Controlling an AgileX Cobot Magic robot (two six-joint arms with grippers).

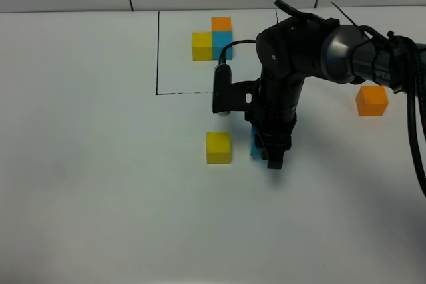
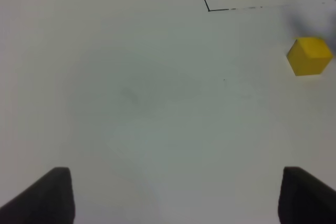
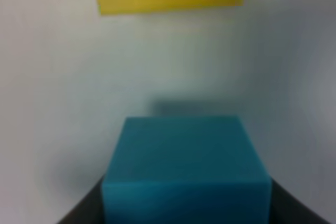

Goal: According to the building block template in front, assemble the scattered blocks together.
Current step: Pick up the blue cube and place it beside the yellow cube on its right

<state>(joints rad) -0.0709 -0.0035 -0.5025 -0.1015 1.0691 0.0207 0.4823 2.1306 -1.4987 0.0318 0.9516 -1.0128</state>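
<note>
The template (image 1: pixel 212 38) sits at the far side of the table (image 1: pixel 93 164) inside its black outline: yellow and blue cubes side by side, with orange behind the blue one. None of the loose cubes touch each other yet, so the build looks to be at its first step. The right gripper (image 1: pixel 267 156) is clamped on the blue cube (image 1: pixel 255 144), its fingers pressed against two opposite sides. It holds the cube low, just to the right of the yellow cube (image 1: pixel 218 147), with a clear strip of table between them. Whether the blue cube rests on the surface or hangs slightly above it cannot be told. The orange cube (image 1: pixel 371 100) lies well apart on the right, untouched. The left gripper (image 2: pixel 177 178) hangs with its fingers spread wide over bare table, holding nothing. Left to do, by this reading, is closing the blue cube against the yellow one, then fetching the orange cube and setting it behind the blue.
</note>
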